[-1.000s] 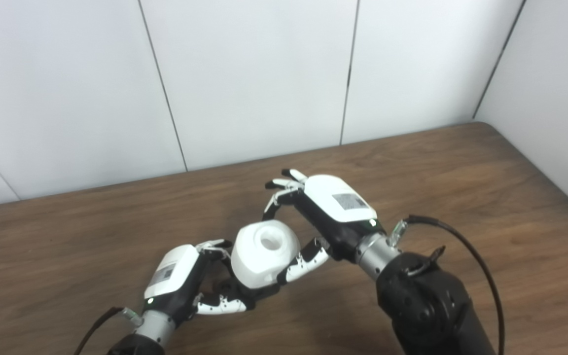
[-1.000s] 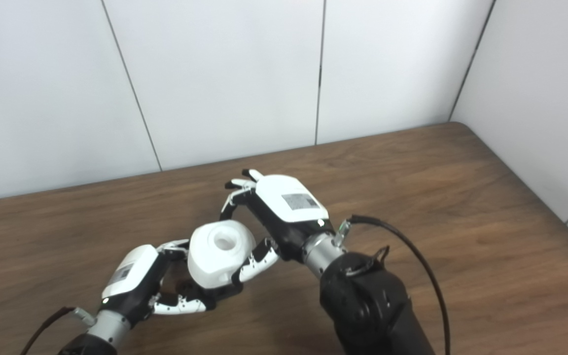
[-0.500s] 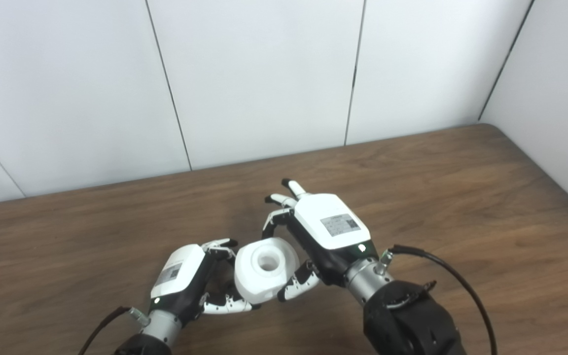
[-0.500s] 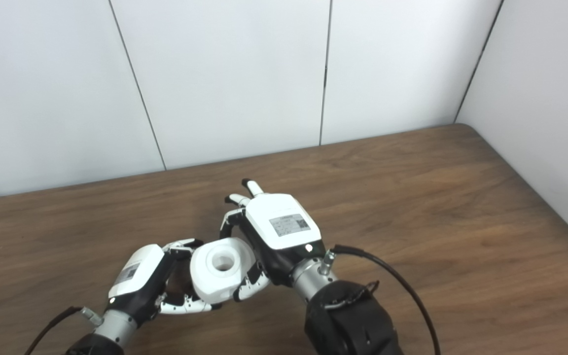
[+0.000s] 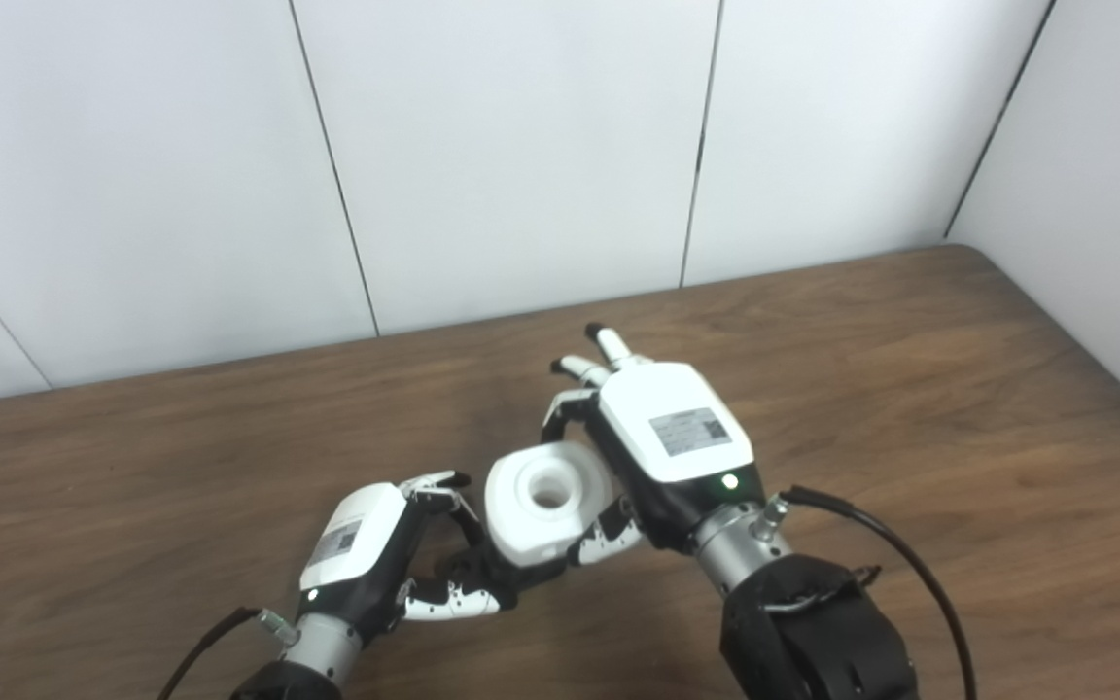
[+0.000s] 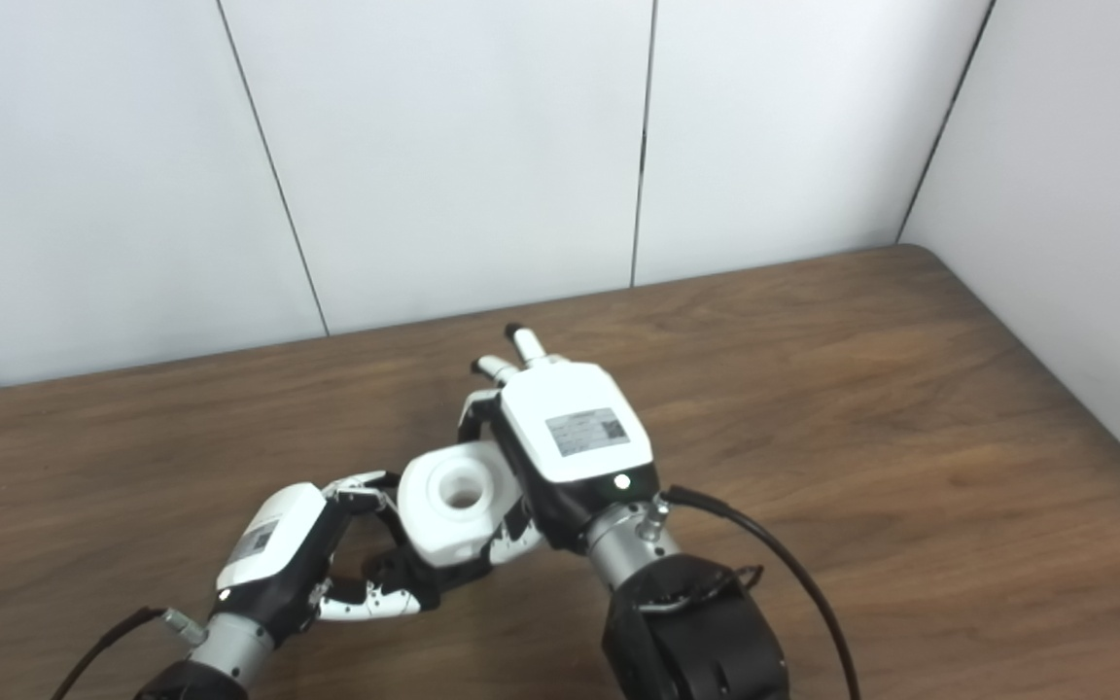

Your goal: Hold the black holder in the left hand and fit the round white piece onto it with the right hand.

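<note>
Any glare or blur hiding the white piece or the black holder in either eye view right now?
Left eye view: sharp, evenly lit; the round white piece reads clearly, bore shaded, no glare. Right eye view: equally crisp; the black holder is mostly lost among the left hand and its dark fingers, hidden rather than blurred. The right hand casts a soft shadow on the table.

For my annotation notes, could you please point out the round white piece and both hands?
round white piece [image 5: 545, 496], left eye view, top face beside its hole.
right hand [image 5: 674, 436], left eye view, white back plate.
left hand [image 5: 358, 540], left eye view, white back plate.
</note>
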Controlling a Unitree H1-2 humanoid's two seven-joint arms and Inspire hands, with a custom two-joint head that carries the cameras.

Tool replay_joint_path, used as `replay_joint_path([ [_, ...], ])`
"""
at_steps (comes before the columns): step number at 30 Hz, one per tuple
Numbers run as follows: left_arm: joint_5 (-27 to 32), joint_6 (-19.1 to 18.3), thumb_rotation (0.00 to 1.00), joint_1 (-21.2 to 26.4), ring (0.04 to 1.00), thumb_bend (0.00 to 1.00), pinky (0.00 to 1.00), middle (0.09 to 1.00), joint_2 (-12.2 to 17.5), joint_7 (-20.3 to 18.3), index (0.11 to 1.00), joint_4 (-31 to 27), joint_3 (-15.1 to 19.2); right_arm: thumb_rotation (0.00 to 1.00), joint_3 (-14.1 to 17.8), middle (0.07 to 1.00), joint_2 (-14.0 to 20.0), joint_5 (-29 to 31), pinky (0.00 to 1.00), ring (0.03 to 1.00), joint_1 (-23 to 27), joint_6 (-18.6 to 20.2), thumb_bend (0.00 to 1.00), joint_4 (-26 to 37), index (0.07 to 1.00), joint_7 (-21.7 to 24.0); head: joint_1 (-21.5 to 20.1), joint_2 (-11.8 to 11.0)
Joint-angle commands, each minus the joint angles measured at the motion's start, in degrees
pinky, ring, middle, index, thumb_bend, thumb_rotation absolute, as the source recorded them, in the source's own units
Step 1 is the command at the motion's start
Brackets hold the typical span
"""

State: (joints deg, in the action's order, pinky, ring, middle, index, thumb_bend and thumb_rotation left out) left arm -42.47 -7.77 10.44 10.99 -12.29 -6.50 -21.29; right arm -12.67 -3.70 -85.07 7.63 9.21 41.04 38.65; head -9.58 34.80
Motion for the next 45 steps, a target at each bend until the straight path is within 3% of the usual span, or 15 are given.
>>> replay_joint_path([
  [1, 0.1, -1.1, 0.04, -0.7, 0.880, 0.52, 0.89, 0.855, 0.1, -1.1, 0.482, 0.6, -0.5, 0.14, 0.6, 0.883, -1.3, -0.3, 0.87, 0.998, 1.8, -1.5, 0.52, 1.9, 0.481, -0.8, 0.2, 0.2],
  [13, -0.7, -0.9, 0.04, -0.7, 0.871, 0.52, 0.86, 0.850, -0.5, -0.2, 0.482, 0.6, -0.9, 0.14, 2.8, 0.871, -2.5, 1.1, 0.83, 0.984, 0.7, -2.6, 0.52, 1.6, 0.480, -1.1, 2.2, 1.0],
  [18, -1.3, -1.0, 0.04, -0.8, 0.868, 0.52, 0.85, 0.846, -0.9, 0.2, 0.481, 0.8, -1.1, 0.14, 2.7, 0.866, -3.1, 1.2, 0.78, 0.967, -0.3, -2.9, 0.52, 0.9, 0.481, -1.5, 2.9, 1.1],
  [38, -1.7, -1.6, 0.04, -0.9, 0.870, 0.52, 0.84, 0.848, -1.5, 0.5, 0.481, 0.9, -1.6, 0.14, 1.4, 0.866, -4.9, 2.5, 0.82, 0.972, -2.7, -4.0, 0.52, -0.4, 0.480, -3.2, 4.7, 1.2],
  [45, -2.1, -1.7, 0.04, -1.2, 0.864, 0.52, 0.83, 0.844, -1.8, 0.9, 0.481, 0.8, -1.8, 0.14, 1.3, 0.860, -4.6, 2.6, 0.76, 0.952, -3.0, -3.4, 0.52, -2.7, 0.479, -4.6, 5.0, 1.2],
])
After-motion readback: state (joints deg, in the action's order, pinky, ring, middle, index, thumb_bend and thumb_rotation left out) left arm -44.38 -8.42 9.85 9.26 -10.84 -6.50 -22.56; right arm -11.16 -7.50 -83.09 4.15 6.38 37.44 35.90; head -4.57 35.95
